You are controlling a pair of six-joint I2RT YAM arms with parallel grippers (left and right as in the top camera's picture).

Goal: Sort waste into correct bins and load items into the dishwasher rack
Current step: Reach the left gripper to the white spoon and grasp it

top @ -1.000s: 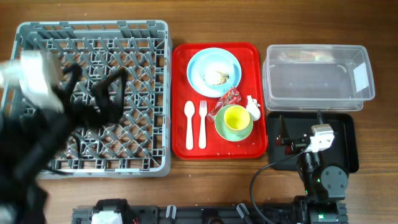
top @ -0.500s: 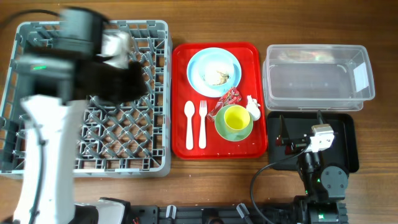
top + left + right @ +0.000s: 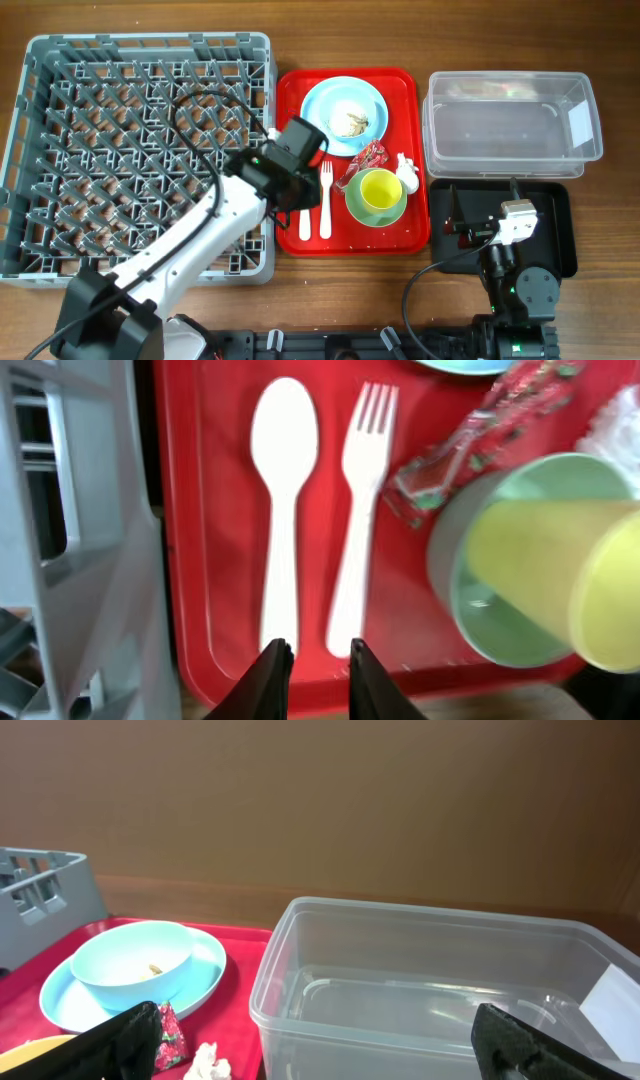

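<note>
My left gripper (image 3: 312, 660) hangs low over the left part of the red serving tray (image 3: 292, 238). Its jaws stand a narrow gap apart with nothing between them, above the white spoon (image 3: 285, 510) and beside the fork (image 3: 360, 510). The yellow-green cup (image 3: 380, 192) sits inside the mint-green bowl (image 3: 470, 615). A red wrapper (image 3: 366, 162) and white tissue (image 3: 407, 172) lie beside them. The pale-blue plate (image 3: 325, 100) carries food scraps (image 3: 350, 122). My right gripper (image 3: 325, 1045) is wide open and holds nothing, facing the clear tub (image 3: 440, 990).
The grey dishwasher rack (image 3: 140, 150) fills the left of the table, its wall right beside my left gripper (image 3: 300, 190). The clear tub (image 3: 512, 125) stands at the back right. The black tray (image 3: 562, 225) lies under the right arm.
My left arm has swung from above the rack over to the left part of the red tray, and now covers the spoon in the overhead view. The right arm has not moved.
</note>
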